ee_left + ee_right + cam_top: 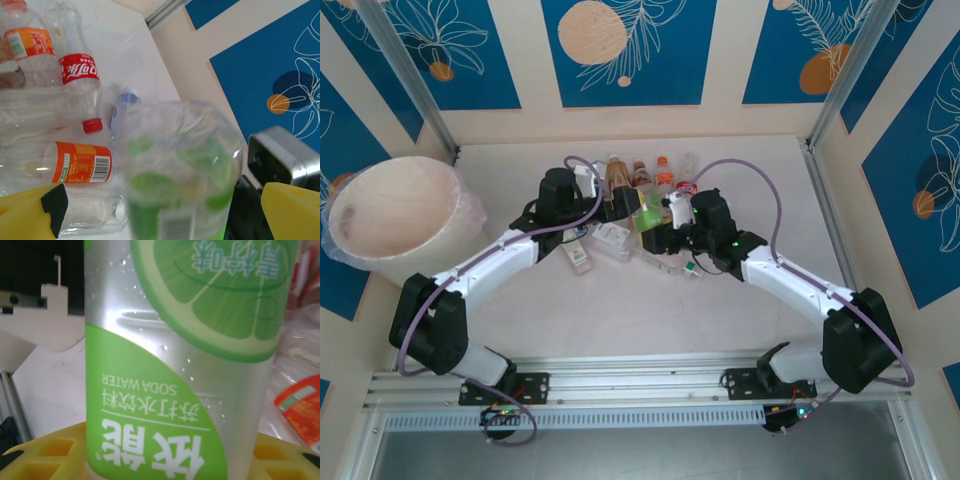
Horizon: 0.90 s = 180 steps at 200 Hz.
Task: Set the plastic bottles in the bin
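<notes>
Both arms reach forward to the middle of the counter (620,312), where the plastic bottles (663,175) lie in a heap. The left hand (160,215) holds its yellow fingers wide apart on either side of a green-labelled soda water bottle (180,365), which looks blurred in the left wrist view. The right hand (167,455) is clamped on this bottle; its cap and base are cut off. The bin (395,215) stands at the far left, well apart.
</notes>
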Tool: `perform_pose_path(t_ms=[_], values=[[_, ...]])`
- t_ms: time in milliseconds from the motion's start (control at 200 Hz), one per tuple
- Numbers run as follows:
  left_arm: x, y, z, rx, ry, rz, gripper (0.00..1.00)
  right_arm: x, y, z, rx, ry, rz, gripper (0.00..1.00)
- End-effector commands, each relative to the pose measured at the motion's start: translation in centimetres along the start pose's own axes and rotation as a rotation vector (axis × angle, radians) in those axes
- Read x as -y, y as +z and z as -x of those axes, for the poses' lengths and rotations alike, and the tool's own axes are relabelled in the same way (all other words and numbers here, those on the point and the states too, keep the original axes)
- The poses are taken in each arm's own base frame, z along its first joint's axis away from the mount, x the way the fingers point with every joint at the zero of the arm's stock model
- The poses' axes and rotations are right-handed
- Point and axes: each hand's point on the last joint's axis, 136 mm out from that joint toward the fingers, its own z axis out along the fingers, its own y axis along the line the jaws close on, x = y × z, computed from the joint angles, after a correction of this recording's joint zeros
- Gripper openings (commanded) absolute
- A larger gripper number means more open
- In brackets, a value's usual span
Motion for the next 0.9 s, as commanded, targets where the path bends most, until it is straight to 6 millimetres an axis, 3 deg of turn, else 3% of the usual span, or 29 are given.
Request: perform_pose_path(t_ms=[0, 165, 325, 430, 560, 715, 895], values=[[0.7, -0.7, 1.2, 0.036, 0.055, 0.033, 1.00, -2.1, 0.3, 1.5, -0.008, -0.068, 0.077, 0.52], [-1.5, -0.7, 0.8, 0.041, 0.031, 0.132, 0.99, -3.9, 0.9, 1.7, -0.028, -0.087, 0.137, 0.52], [-1.7, -1.0, 1.4, 0.061, 0.052, 0.169, 0.85, -5.6, 1.9, 1.2, -0.086, -0.158, 0.141, 0.53], [-1.4, -1.3, 1.7, 0.065, 0.070, 0.174, 0.66, -5.7, 2.2, 1.4, -0.079, -0.181, 0.123, 0.53], [-1.5, -1.3, 1.4, 0.058, 0.070, 0.168, 0.56, -6.3, 2.0, 1.6, -0.071, -0.202, 0.162, 0.62], [-0.8, -1.6, 2.4, 0.090, 0.091, 0.147, 0.53, -6.5, 0.5, 2.8, 0.006, -0.212, 0.183, 0.80], [-2.0, -4.2, 4.8, 0.214, 0.161, 0.290, 0.52, -6.8, -4.0, 3.6, 0.103, -0.194, 0.241, 0.88]])
